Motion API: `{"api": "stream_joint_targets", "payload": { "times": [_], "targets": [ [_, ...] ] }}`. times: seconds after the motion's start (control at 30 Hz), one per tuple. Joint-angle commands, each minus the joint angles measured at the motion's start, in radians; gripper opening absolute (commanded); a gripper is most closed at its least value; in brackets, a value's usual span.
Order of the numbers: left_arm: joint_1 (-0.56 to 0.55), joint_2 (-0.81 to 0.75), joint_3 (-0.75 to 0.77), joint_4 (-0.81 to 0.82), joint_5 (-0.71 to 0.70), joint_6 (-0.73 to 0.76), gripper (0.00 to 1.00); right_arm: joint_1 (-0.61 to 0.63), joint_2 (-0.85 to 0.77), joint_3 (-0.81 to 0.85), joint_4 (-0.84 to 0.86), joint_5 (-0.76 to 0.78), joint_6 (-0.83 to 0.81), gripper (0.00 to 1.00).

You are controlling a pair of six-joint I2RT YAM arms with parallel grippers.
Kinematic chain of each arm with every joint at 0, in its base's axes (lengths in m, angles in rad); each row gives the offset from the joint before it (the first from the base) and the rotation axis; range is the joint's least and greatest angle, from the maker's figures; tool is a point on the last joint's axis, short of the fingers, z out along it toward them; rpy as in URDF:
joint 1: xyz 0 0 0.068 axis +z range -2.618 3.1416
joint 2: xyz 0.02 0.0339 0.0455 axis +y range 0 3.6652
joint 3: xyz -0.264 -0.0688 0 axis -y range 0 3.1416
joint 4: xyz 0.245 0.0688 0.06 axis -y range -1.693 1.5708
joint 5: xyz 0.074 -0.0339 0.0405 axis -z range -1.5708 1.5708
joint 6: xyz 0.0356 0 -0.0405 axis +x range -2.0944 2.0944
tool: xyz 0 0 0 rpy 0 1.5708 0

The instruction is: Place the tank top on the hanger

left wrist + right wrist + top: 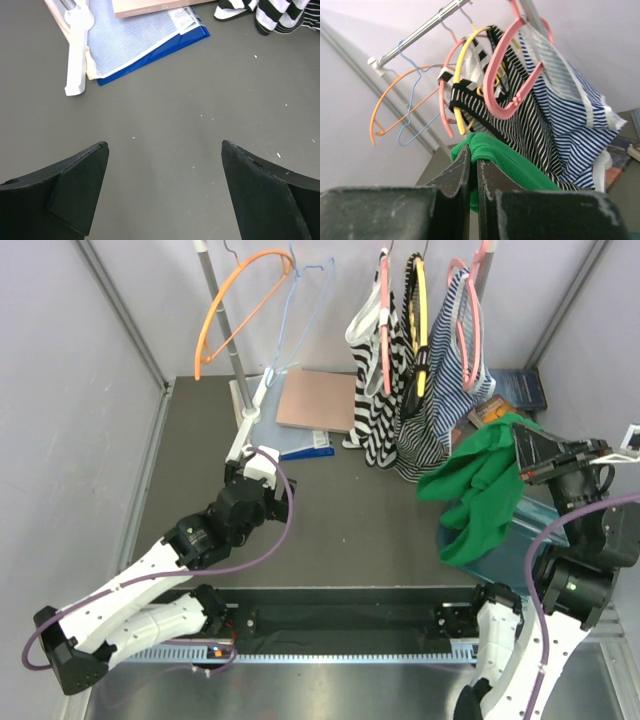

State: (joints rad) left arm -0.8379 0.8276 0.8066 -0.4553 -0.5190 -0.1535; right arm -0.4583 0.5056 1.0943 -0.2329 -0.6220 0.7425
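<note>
The bright-green tank top [480, 490] hangs lifted off the table at the right, held by my right gripper [520, 445], which is shut on a fold of it. In the right wrist view the green fabric [510, 160] bunches over my closed gripper [474, 157]. The light-blue wire hanger [300, 315] hangs from the rail at the back, next to the orange hanger [235, 310]; it also shows in the right wrist view [412, 107]. My left gripper [262, 462] is open and empty well above the dark table [165, 145].
Black-and-white and blue-and-white striped tops [420, 380] hang on pink and yellow hangers at the back right. A pink board [315, 400] and a blue mesh pouch [130, 45] lie at the back by a white stand foot [77, 55]. A teal box [510, 530] sits at the right.
</note>
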Motion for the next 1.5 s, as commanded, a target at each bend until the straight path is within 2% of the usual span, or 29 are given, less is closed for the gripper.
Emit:
{"api": "stream_joint_targets", "payload": {
  "times": [0.0, 0.13, 0.23, 0.37, 0.43, 0.47, 0.5, 0.57, 0.6, 0.63, 0.67, 0.7, 0.77, 0.8, 0.9, 1.0, 1.27, 1.37, 1.47],
  "targets": [
    [0.006, -0.007, -0.003, 0.052, -0.047, 0.011, 0.99, 0.012, 0.034, 0.093, 0.090, -0.160, -0.029, 0.00],
    [0.008, 0.007, 0.002, 0.060, -0.061, 0.006, 0.99, 0.023, 0.074, 0.081, 0.141, -0.235, 0.024, 0.00],
    [0.008, 0.022, 0.012, 0.053, -0.052, 0.002, 0.99, 0.047, 0.125, 0.087, 0.081, -0.266, -0.029, 0.00],
    [0.010, 0.030, 0.013, 0.058, -0.049, 0.005, 0.99, 0.119, 0.183, 0.093, -0.041, -0.219, -0.110, 0.00],
    [0.011, 0.039, 0.013, 0.060, -0.047, 0.009, 0.99, 0.220, 0.212, 0.099, -0.097, -0.167, -0.176, 0.00],
    [0.011, 0.045, 0.016, 0.060, -0.049, 0.009, 0.99, 0.272, 0.223, 0.102, -0.147, -0.053, -0.199, 0.00],
    [0.013, 0.048, 0.017, 0.060, -0.049, 0.011, 0.99, 0.391, 0.226, 0.095, -0.154, 0.002, -0.230, 0.00],
    [0.016, 0.054, 0.016, 0.056, -0.050, 0.011, 0.99, 0.522, 0.244, 0.088, -0.152, 0.130, -0.239, 0.00],
    [0.017, 0.057, 0.016, 0.056, -0.053, 0.011, 0.99, 0.635, 0.257, 0.084, -0.149, 0.158, -0.235, 0.00],
    [0.019, 0.061, 0.016, 0.055, -0.053, 0.011, 0.99, 0.696, 0.272, 0.088, -0.152, 0.192, -0.236, 0.00],
    [0.020, 0.062, 0.016, 0.053, -0.055, 0.009, 0.99, 0.760, 0.299, 0.093, -0.152, 0.274, -0.242, 0.00],
    [0.025, 0.061, 0.019, 0.052, -0.065, 0.008, 0.99, 0.894, 0.315, 0.107, -0.154, 0.328, -0.247, 0.00],
    [0.033, 0.061, 0.019, 0.040, -0.091, -0.007, 0.99, 1.030, 0.361, 0.125, -0.143, 0.481, -0.256, 0.00],
    [0.049, 0.058, 0.022, 0.034, -0.108, -0.018, 0.99, 1.146, 0.381, 0.148, -0.138, 0.522, -0.258, 0.00],
    [0.100, 0.025, 0.025, 0.015, -0.159, -0.067, 0.99, 1.317, 0.491, 0.228, -0.111, 0.591, -0.265, 0.00],
    [0.152, -0.016, 0.019, 0.013, -0.193, -0.093, 0.99, 1.420, 0.623, 0.333, -0.086, 0.599, -0.290, 0.00],
    [0.191, -0.179, -0.012, 0.055, -0.364, -0.093, 0.99, 1.446, 0.924, 0.755, -0.134, 0.531, -0.365, 0.00],
    [0.192, -0.208, -0.023, 0.060, -0.391, -0.087, 0.99, 1.446, 0.996, 0.818, -0.174, 0.593, -0.376, 0.00],
    [0.194, -0.216, -0.021, 0.050, -0.418, -0.086, 0.99, 1.446, 1.030, 0.739, -0.166, 0.608, -0.347, 0.00]
  ]
}}
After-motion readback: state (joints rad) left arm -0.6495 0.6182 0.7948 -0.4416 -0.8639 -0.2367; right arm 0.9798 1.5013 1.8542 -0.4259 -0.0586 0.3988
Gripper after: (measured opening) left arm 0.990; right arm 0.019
